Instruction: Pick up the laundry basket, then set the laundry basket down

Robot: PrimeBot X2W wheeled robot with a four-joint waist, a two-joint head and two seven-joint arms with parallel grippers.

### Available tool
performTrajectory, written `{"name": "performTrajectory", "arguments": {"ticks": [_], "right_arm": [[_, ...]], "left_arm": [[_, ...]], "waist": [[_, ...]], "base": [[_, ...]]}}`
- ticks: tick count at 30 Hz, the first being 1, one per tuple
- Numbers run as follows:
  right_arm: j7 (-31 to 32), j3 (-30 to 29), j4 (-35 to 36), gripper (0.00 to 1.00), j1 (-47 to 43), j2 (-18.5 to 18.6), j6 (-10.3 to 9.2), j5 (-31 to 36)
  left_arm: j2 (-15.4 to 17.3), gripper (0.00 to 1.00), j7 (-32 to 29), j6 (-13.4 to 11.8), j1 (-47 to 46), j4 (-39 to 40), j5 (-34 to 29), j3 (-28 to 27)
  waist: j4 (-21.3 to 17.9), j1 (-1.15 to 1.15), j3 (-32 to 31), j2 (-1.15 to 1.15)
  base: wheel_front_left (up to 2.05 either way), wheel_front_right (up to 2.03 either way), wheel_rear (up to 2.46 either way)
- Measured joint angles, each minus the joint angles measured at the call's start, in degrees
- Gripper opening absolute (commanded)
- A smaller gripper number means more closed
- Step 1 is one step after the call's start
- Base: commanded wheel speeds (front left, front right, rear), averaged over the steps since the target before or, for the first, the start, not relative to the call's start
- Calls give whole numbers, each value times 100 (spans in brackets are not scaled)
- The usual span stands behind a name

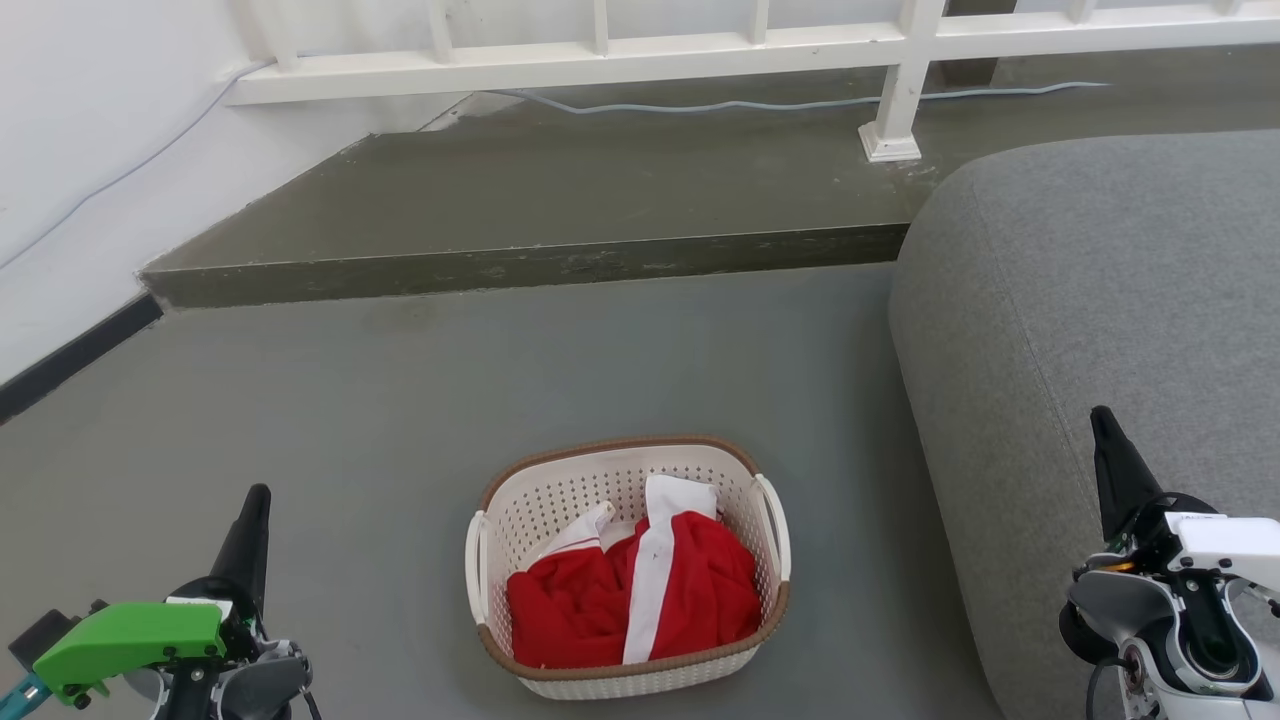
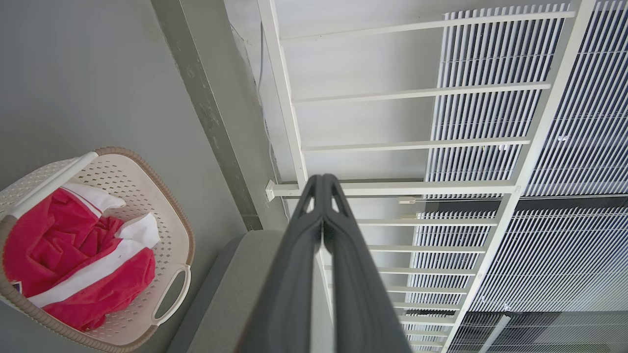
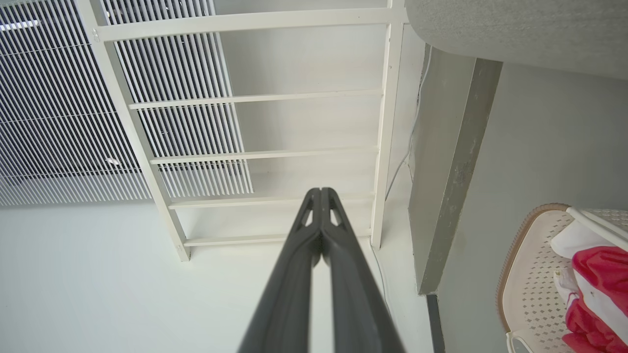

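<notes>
Soft, even daylight, faint shadows on the floor (image 1: pixel 400 400), sharp focus; wrist views bend straight lines at the edges.

The left end effector (image 2: pixel 322 182) is seen with fingers together before a white railing (image 2: pixel 392 145); the laundry basket (image 2: pixel 164 208), filled with red-and-white cloth (image 2: pixel 73 250), is seen lower left.

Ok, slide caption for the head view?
Cream perforated plastic laundry basket of red-and-white cloth on grey floor, between shut left pincer and right pincer.
</notes>
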State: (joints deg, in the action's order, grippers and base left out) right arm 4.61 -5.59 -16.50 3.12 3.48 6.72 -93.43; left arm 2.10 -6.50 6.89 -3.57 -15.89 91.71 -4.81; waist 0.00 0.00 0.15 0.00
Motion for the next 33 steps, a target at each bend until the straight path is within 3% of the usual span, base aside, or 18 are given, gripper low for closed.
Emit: {"name": "performTrajectory", "arguments": {"ticks": [33], "right_arm": [[5,-9,-1,0,2,0,1,0]], "left_arm": [[-1,0,0,0,0,1,7,0]], "waist": [[-1,0,0,0]], "base": [[0,0,0]]}}
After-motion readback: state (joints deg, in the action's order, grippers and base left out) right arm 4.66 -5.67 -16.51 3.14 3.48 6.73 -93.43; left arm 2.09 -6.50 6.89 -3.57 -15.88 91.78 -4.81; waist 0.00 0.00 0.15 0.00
